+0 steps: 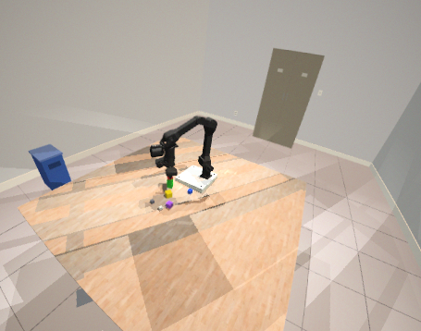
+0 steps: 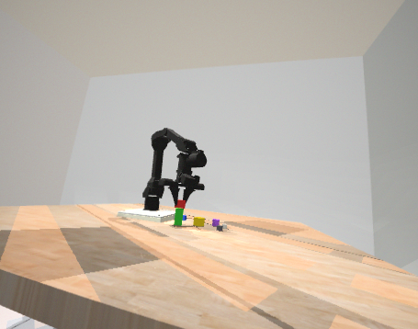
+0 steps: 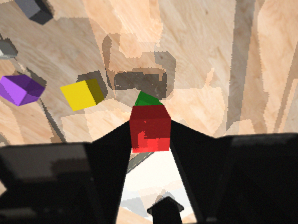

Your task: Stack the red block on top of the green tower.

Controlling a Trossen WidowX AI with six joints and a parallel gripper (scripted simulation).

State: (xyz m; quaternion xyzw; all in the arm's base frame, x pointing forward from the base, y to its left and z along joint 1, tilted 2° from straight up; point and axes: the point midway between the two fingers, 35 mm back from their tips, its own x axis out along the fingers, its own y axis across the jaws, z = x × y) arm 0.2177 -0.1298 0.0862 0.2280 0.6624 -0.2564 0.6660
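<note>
From the wrist, the red block (image 3: 150,129) covers nearly all the green tower (image 3: 148,99); whether they touch is unclear. A grey cube (image 3: 34,9) is cut off at the frame's top edge.

I am working in a room with grey walls (image 1: 105,55) and a tiled floor (image 1: 360,217). A brown door (image 1: 288,97) is standing at the back, a blue bin (image 1: 51,165) is standing by the wall.

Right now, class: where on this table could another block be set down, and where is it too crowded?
Free: the broad wooden table in front of the purple block. Crowded: beside the green tower, where the yellow block and purple block cluster, with the tool holding the red block above.
</note>
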